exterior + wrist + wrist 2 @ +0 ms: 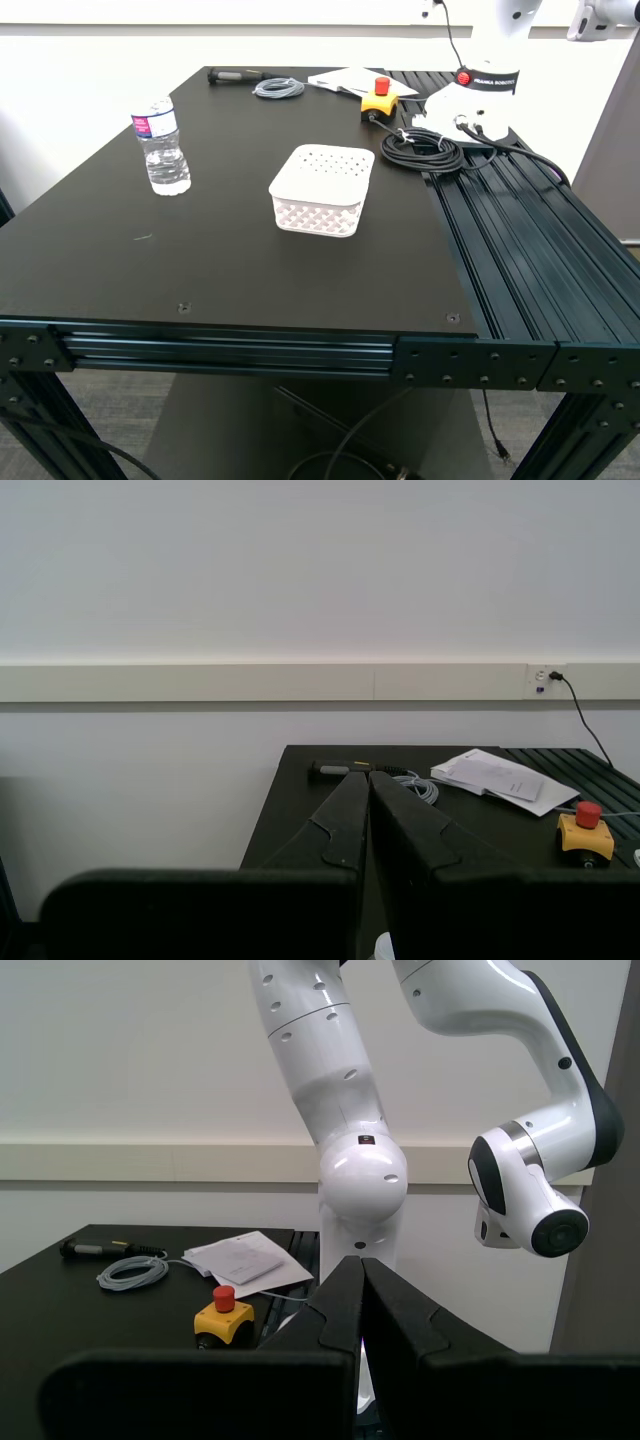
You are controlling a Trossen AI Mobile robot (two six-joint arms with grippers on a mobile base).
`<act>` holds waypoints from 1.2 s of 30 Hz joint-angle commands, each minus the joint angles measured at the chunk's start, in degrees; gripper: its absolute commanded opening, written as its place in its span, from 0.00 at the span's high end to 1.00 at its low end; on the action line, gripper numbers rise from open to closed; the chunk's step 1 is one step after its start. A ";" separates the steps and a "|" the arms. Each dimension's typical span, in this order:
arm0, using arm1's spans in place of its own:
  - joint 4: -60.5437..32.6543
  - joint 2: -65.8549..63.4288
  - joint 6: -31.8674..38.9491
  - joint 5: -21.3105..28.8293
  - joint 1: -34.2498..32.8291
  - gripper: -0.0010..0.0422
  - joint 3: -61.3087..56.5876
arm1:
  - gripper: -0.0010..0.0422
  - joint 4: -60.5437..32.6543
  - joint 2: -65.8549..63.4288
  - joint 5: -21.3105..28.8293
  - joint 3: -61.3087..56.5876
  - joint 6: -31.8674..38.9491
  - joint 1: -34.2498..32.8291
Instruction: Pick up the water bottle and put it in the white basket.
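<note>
1. The water bottle [161,146] stands upright on the black table [230,250], white cap up, its blue, white and magenta label round the upper part. Taking the table's middle in the exterior view as the dial's centre, it sits at about ten o'clock.
2. The white basket [322,189] rests near the table's middle, well apart from the bottle, at about three o'clock from it. Its open top faces up, so it appears to stand upright, lattice sides showing below.
3. The first gripper [368,780] has its two dark fingers pressed together tip to tip, with nothing between them. It points over the far end of the table toward the wall.
4. The second gripper [361,1265] is likewise closed, fingertips meeting, empty, and faces a white robot arm [340,1090] standing on the table's far side.
5. Neither gripper shows in the exterior view.
6. At the far edge, about twelve o'clock from the basket, lie a black-handled tool [236,75], a coil of grey cable [279,88] and some papers [350,80].
7. A yellow box with a red button [380,100] sits at about one o'clock from the basket, and a coil of black cable [422,150] lies beside the white robot's base [470,105].
</note>
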 commanded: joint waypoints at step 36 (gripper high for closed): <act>0.13 -0.02 0.13 0.07 0.00 0.98 0.07 | 0.98 2.60 35.21 9.66 7.54 6.38 -0.02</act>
